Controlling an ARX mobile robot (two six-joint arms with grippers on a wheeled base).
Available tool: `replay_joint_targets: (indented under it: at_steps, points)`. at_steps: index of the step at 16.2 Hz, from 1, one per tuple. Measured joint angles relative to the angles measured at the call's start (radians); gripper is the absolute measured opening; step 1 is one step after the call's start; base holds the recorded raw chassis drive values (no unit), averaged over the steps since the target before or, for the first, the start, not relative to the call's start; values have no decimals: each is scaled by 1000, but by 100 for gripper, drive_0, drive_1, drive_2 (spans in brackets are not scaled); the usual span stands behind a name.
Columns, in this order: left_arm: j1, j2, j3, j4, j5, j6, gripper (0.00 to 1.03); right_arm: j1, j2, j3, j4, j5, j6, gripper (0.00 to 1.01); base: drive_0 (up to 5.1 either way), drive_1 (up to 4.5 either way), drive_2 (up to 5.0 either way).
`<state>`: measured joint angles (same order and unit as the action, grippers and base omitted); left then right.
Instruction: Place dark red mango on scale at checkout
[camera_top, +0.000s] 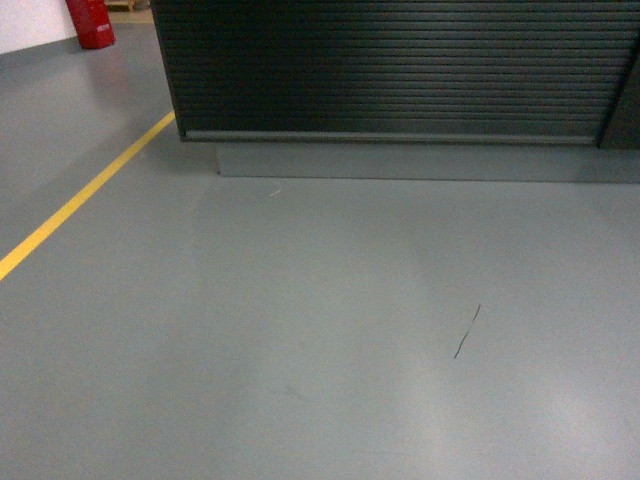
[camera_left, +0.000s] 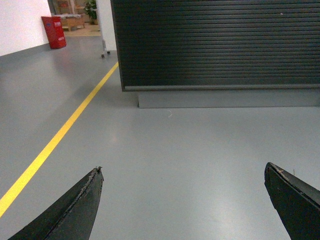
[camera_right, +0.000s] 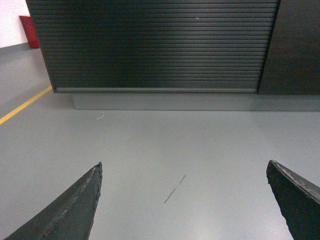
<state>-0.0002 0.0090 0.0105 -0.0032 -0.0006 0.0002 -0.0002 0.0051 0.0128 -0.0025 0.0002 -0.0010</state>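
Checkout front: dark, horizontally ribbed panel on a grey plinth.
Left gripper and right gripper both spread wide, holding nothing, above grey floor.

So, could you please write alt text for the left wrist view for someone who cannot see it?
The left gripper hangs open over bare grey floor, its two dark fingertips wide apart and empty. Ahead stands the black checkout counter with a horizontally ribbed front; a yellow floor line runs past its left side toward a red box.
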Motion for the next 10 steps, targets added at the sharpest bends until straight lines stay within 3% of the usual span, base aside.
replay_joint_targets:
  at_steps: [10]
  points:
    - [0,0,0,0,0,0,98,0,0,0,-1,0,0,98,2,402,-398]
